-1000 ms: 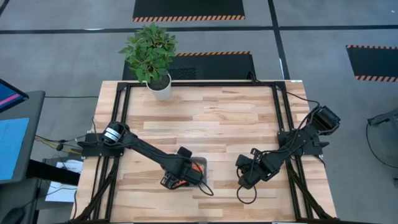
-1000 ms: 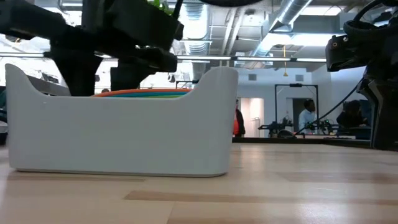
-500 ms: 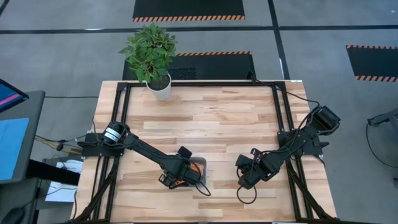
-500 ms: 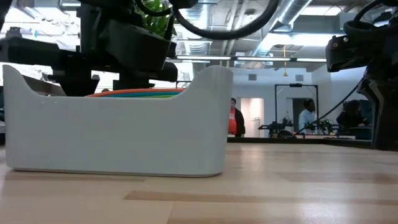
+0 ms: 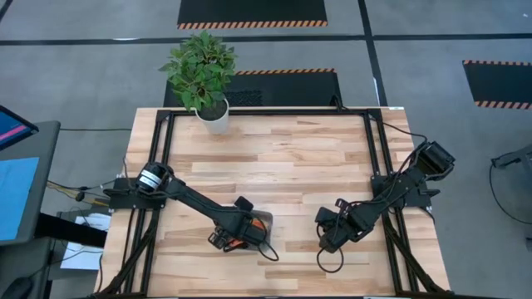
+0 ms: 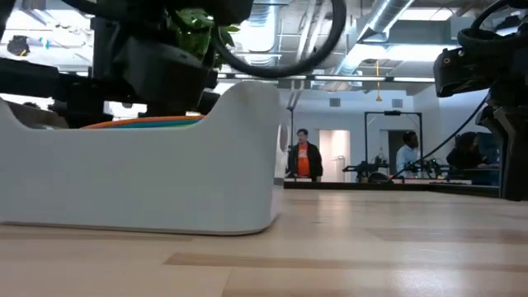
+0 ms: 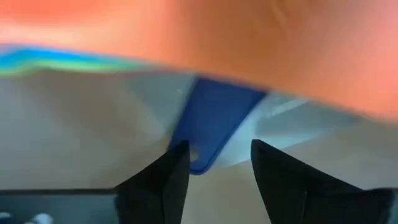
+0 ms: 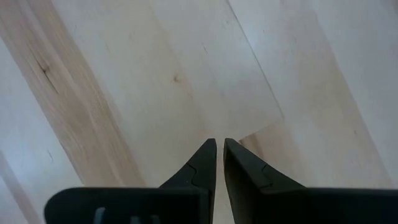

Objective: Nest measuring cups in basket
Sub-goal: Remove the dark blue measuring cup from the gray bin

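The pale grey-blue basket [image 5: 267, 221] [image 6: 140, 190] stands on its flat bottom on the wood near the table's front edge. Nested measuring cups lie in it, an orange one [image 5: 254, 224] [image 7: 249, 43] on top. Their coloured rims [image 6: 144, 122] show just above the wall. My left gripper [image 5: 235, 237] [image 7: 217, 155] reaches down into the basket, open. A dark blue handle [image 7: 214, 118] lies between its fingertips, on the basket's grey floor. My right gripper [image 5: 327, 242] [image 8: 219, 146] hangs shut over bare wood to the basket's right. My left gripper comes from above, pointing steeply down into the basket. Its open fingers stand on either side of the dark blue handle's free end [image 7: 200, 163]. One fingertip [image 7: 177, 162] lies right at the handle's edge. I cannot tell whether it touches the handle or the basket.
A white pot with a green plant [image 5: 213, 116] stands at the table's far left. Black frame rails [image 5: 163, 141] run along both sides. A cable loop [image 5: 331, 262] lies by my right arm. People [image 6: 303, 157] stand in the room beyond. Bare wood [image 5: 299, 166] fills the middle.
My left gripper has sunk a little into the basket and gone toward the table's left edge. The basket with its cups has slid along the table the same way, staying upright.
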Robot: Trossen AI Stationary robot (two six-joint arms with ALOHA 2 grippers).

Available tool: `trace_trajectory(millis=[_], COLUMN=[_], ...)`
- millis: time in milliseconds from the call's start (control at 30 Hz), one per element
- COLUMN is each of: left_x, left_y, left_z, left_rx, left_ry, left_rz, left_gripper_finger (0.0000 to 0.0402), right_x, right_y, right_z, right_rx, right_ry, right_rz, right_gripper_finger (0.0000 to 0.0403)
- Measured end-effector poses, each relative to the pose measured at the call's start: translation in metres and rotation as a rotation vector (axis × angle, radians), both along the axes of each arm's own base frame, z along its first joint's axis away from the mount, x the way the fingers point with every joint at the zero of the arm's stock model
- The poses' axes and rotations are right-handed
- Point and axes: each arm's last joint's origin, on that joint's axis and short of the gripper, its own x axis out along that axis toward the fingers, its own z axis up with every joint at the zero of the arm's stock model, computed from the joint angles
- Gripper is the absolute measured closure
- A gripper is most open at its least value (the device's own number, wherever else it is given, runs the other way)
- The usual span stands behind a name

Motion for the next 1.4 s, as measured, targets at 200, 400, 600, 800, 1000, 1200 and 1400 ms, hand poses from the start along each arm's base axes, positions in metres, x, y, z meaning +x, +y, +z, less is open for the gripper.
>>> trace_trajectory(millis=[200,400,600,800,1000,1200,1400], left_x=[0.005,0.006,0.006,0.006,0.006,0.008,0.011], left_y=[0.001,0.000,-0.001,-0.003,-0.003,0.000,0.001], left_z=[0.004,-0.001,-0.001,-0.001,-0.001,0.003,0.017], left_rx=[0.054,0.016,-0.004,-0.054,-0.049,0.061,0.140], left_ry=[-0.048,-0.049,-0.057,-0.040,-0.046,-0.103,-0.142], left_rz=[-0.032,-0.053,-0.032,-0.011,-0.006,0.055,0.114], left_gripper_finger=[0.0238,0.0238,0.0241,0.0283,0.0347,0.0396,0.0401], right_x=[0.000,0.000,0.000,0.000,0.000,0.000,0.000], right_y=[0.000,0.002,0.002,0.002,0.002,0.002,0.002], right_z=[0.000,0.000,0.000,0.000,0.000,0.000,0.000], right_rx=[0.000,0.006,0.007,0.007,0.007,0.007,0.011], right_ry=[0.000,-0.009,-0.008,-0.008,-0.008,-0.008,-0.006], right_rz=[0.000,0.005,0.007,0.008,0.008,0.008,0.008], right_gripper_finger=[0.0349,0.0349,0.0349,0.0349,0.0349,0.0349,0.0349])
